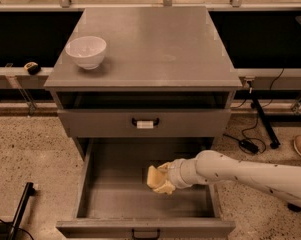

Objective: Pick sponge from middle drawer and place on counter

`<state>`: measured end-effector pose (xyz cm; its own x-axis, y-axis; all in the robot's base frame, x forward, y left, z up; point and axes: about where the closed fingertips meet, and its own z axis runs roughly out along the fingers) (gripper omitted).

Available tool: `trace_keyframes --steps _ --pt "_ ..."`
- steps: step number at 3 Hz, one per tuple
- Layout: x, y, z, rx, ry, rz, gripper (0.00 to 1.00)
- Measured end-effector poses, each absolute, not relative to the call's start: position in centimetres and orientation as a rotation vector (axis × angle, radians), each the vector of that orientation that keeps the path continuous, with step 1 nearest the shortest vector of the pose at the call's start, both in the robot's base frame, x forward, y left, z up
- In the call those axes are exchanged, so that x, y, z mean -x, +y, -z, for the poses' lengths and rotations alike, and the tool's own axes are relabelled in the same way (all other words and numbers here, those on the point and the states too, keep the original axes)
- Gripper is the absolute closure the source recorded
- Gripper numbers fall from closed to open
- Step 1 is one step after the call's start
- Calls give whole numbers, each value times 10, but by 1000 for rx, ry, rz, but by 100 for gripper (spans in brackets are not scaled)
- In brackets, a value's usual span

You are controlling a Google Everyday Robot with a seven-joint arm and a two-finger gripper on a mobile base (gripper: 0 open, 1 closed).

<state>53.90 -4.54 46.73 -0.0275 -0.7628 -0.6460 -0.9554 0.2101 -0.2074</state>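
Observation:
The pale yellow fingers of my gripper are inside the open middle drawer, right of its middle. My gripper reaches in from the right on a white arm. The grey counter tops the cabinet above.
A white bowl stands on the counter's left side. The top drawer is shut, with a handle at its middle. Cables and a stand leg lie on the speckled floor at the right. A black bar lies on the floor at the lower left.

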Motion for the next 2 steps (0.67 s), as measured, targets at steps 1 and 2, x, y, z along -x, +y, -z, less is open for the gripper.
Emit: trace_keyframes --steps 1,2 --pt "-539 -45 -467 1596 1833 -375 50" --pt "-539 -45 -467 1596 1833 -375 28"
